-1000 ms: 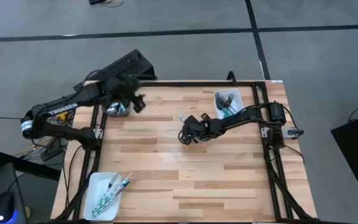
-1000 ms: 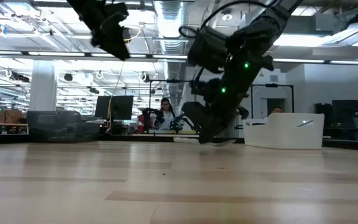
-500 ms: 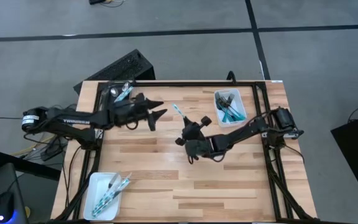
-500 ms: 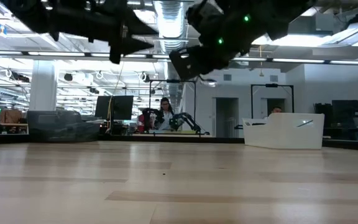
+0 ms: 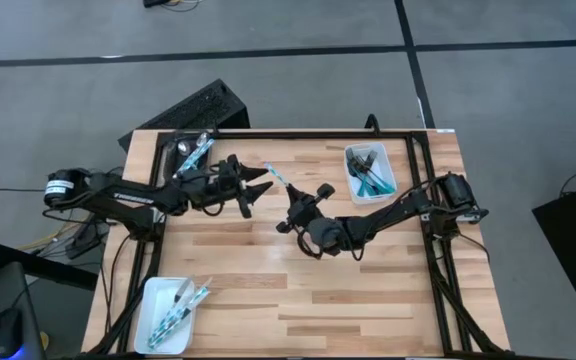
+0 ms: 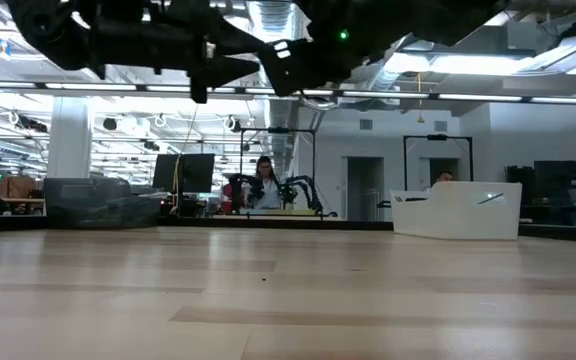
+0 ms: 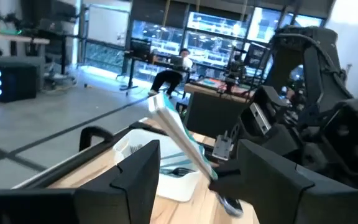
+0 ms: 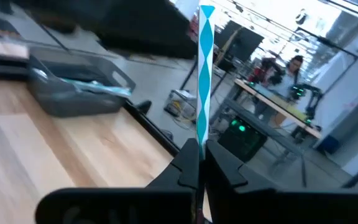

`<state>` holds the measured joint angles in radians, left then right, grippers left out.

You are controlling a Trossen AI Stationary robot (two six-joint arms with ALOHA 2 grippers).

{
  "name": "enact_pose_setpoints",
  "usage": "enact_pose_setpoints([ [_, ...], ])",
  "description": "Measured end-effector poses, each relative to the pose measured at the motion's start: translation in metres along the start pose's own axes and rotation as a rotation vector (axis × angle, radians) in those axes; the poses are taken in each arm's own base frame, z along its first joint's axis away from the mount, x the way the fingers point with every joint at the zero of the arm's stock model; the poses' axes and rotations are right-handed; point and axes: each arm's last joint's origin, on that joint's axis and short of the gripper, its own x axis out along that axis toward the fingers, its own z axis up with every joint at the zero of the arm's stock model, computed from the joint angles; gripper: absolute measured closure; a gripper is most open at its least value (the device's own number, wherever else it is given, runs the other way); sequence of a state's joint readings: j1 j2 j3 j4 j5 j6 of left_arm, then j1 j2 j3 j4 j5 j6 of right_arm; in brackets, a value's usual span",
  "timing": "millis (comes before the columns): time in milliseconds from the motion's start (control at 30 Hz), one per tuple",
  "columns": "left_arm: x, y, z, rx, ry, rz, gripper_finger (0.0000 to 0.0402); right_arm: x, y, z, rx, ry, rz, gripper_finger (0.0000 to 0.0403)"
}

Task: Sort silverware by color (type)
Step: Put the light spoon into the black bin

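1. The piece of silverware in play has a slim teal-blue handle; in the right wrist view it stands up as a thin, flat strip. Its metal head is visible below the right gripper's fingers in the left wrist view, rounded like a spoon's.
2. The right gripper is pinched narrow on the lower end of that handle, holding it in the air above the middle of the wooden table.
3. The left gripper has its fingers spread wide, holding nothing, just beside the free end of the handle. In the left wrist view the strip lies between its two dark fingers.
4. More teal-handled pieces lie in a white rectangular tray near the far right corner, another white tray at the near left corner, and a dark grey bin at the far left corner.
5. The table top is pale planked wood with a black frame.
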<state>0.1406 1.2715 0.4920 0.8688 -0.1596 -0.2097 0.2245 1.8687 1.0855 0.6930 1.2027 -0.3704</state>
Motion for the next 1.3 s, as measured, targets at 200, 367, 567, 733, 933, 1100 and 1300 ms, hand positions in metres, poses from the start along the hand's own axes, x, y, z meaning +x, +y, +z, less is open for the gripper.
enact_pose_setpoints([
  [200, 0.013, -0.002, -0.003, 0.043, -0.008, -0.026, 0.0204, -0.005, 0.003, 0.004, -0.008, -0.018, 0.034, 0.0372],
  [367, 0.012, -0.003, 0.002, 0.108, -0.045, -0.024, 0.0273, -0.007, 0.004, 0.004, -0.02, -0.017, 0.037, 0.0371],
  [567, 0.012, -0.005, 0.002, 0.143, -0.034, -0.072, 0.0384, -0.008, 0.005, 0.003, -0.022, -0.02, 0.053, 0.0364],
  [733, 0.007, 0.003, 0.008, 0.255, 0.094, 0.037, 0.0386, -0.011, 0.008, -0.002, 0.016, 0.009, 0.068, 0.0333],
  [933, -0.004, 0.03, 0.061, 0.484, 0.537, 0.491, 0.0388, -0.019, 0.011, 0.001, 0.076, -0.004, 0.179, 0.0294],
  [1100, -0.016, 0.06, 0.104, 0.493, 0.781, 0.718, 0.0388, -0.017, 0.012, 0.013, 0.091, -0.005, 0.215, 0.0285],
  [1300, -0.033, 0.112, 0.105, 0.318, 1.02, 0.881, 0.0388, -0.017, 0.016, 0.016, 0.106, 0.057, 0.304, 0.0285],
])
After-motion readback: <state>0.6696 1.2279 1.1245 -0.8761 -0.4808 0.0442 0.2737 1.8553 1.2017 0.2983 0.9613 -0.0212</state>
